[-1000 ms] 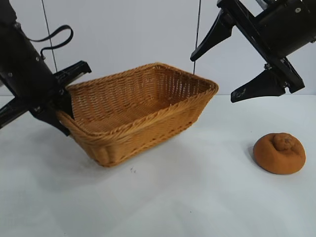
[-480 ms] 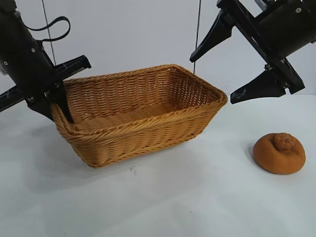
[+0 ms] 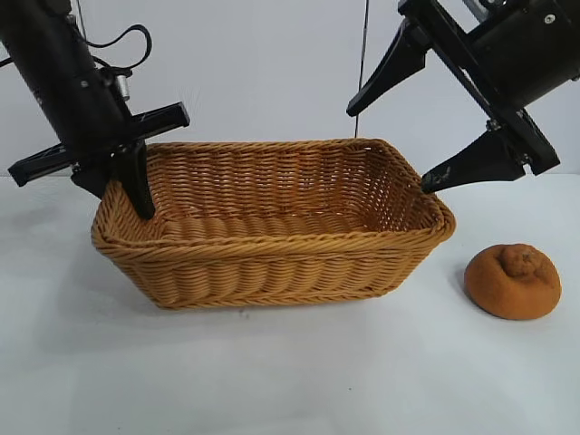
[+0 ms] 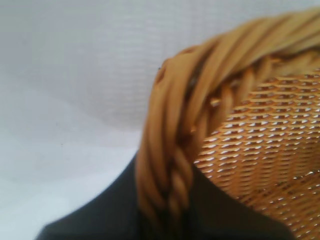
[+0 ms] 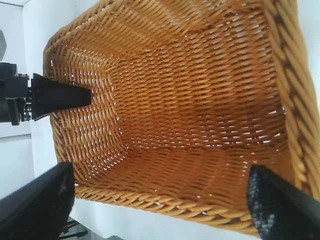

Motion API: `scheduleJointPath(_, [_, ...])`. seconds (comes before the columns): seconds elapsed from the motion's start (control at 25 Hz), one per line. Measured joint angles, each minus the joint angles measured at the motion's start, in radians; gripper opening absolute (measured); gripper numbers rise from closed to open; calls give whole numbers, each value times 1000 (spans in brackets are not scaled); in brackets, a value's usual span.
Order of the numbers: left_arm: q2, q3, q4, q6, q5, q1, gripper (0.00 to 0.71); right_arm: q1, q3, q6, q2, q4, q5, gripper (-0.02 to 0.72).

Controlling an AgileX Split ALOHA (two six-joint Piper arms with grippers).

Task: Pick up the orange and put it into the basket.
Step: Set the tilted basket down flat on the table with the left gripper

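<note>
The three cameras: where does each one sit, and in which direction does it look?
Exterior view: in front of the table, level, facing both arms; shows the left gripper clamping the basket, the open right gripper, the orange.
Left wrist view: on the left arm, tight on the basket's braided rim.
Right wrist view: above, looking down into the basket, own fingertips showing.
All share the basket.

The basket (image 3: pixel 272 227) sits on the tabletop (image 3: pixel 290 372), left of centre in the exterior view. The orange (image 3: pixel 513 280) lies on the tabletop just right of the basket, apart from it. The left gripper (image 3: pixel 127 172) is at the basket's left end, its fingers astride the rim, one inside. The right gripper (image 3: pixel 408 127) hangs above the basket's right end, fingers spread, higher than the orange
</note>
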Motion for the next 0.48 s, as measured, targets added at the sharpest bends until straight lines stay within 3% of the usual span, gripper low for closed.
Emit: scheduleJointPath(0.48, [81, -1, 14, 44, -50, -19, 87, 0, 0, 0, 0, 0, 0, 640])
